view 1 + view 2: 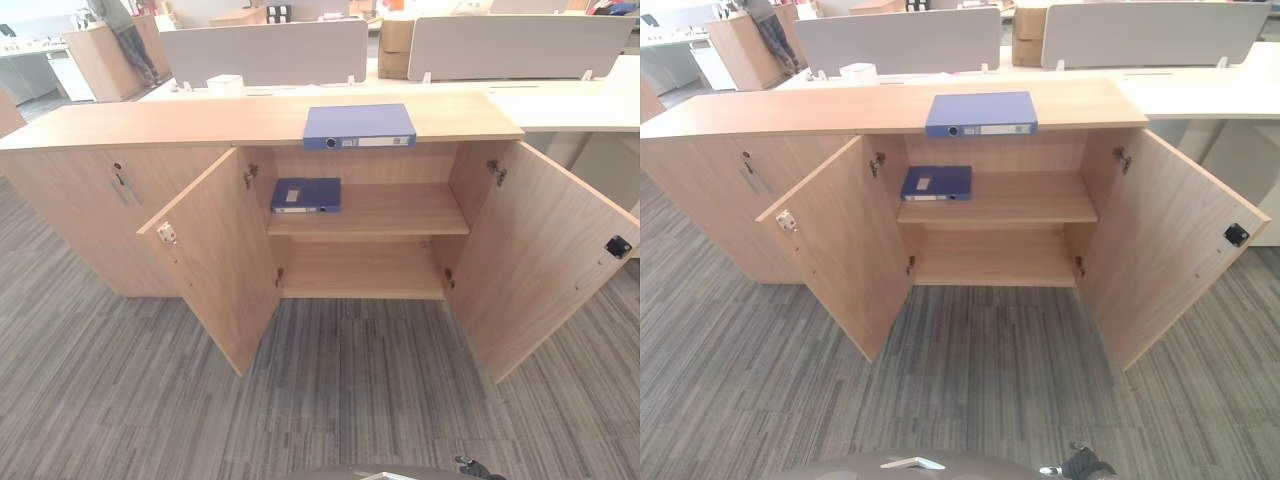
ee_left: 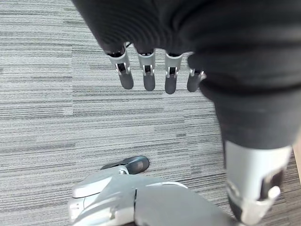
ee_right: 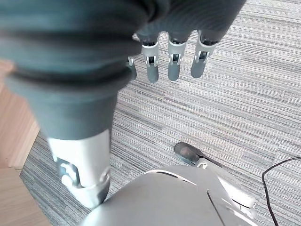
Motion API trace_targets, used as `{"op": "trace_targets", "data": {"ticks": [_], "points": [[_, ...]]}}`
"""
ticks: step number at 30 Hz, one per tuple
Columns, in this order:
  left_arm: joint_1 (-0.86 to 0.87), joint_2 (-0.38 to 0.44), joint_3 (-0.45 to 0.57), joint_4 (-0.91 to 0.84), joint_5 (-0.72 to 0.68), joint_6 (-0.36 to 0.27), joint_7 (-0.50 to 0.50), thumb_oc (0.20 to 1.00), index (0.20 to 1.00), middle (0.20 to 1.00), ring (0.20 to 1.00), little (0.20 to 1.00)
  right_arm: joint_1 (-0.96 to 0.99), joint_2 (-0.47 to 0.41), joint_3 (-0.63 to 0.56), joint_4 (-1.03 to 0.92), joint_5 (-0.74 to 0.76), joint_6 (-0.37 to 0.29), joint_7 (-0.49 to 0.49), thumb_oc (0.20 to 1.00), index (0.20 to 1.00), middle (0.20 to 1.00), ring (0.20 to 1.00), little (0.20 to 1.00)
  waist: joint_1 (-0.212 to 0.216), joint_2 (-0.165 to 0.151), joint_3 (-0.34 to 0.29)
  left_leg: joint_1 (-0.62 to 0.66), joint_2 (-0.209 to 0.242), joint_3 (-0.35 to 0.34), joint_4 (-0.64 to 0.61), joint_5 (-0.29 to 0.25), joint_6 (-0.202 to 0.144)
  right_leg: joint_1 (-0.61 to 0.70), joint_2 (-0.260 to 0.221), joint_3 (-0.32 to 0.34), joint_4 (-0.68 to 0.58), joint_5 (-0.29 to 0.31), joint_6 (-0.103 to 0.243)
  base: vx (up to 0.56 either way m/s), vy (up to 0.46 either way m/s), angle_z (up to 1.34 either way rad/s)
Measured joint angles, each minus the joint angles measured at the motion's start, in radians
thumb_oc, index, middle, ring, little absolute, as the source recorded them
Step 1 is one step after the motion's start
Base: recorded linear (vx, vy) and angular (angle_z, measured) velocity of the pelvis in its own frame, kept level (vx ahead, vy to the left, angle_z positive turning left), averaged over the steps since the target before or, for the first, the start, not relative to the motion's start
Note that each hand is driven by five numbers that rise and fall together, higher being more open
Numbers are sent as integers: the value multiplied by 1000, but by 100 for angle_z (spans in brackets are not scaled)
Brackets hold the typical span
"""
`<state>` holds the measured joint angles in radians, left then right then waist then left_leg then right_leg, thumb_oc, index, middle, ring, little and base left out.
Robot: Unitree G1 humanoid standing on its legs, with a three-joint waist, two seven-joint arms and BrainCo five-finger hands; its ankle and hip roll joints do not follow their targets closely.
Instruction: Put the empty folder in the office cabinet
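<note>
Both my left hand (image 2: pixel 155 75) and right hand (image 3: pixel 174 59) hang relaxed, empty; I should grasp the folder (image 1: pixel 359 126) by both ends, level, then slide it onto the shelf (image 1: pixel 400 212).

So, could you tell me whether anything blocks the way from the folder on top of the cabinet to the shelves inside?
Nothing visible does. Both doors stand open. The folder lies on the cabinet top; the upper shelf holds another folder at its left, with bare room beside it.
</note>
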<state>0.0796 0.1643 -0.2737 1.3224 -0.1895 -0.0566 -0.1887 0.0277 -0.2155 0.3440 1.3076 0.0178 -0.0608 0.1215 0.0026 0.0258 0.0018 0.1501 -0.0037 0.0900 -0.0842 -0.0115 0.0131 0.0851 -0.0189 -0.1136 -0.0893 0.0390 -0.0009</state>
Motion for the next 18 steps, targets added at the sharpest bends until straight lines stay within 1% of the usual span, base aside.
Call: {"op": "trace_targets", "data": {"ticks": [8, 18], "points": [[7, -25, -12, -39, -24, -1, -1, 1000, 1000, 1000, 1000, 1000, -1, -7, 0, 0, 3, 0, 1, 1000, 1000, 1000, 1000, 1000, 0, 6, 3, -1, 0, 0, -2, 0, 0, -2, 0, 0, 0, 0, 0, 0, 0, 0], [8, -27, -21, -39, -43, -1, -2, 1000, 1000, 1000, 1000, 1000, -1, -8, 0, 0, 3, 0, 1, 1000, 1000, 1000, 1000, 1000, -1, 7, 4, -2, 0, 1, -3, 0, 0, -4, 0, 2, 0, 0, 0, 0, 0, 0]]}}
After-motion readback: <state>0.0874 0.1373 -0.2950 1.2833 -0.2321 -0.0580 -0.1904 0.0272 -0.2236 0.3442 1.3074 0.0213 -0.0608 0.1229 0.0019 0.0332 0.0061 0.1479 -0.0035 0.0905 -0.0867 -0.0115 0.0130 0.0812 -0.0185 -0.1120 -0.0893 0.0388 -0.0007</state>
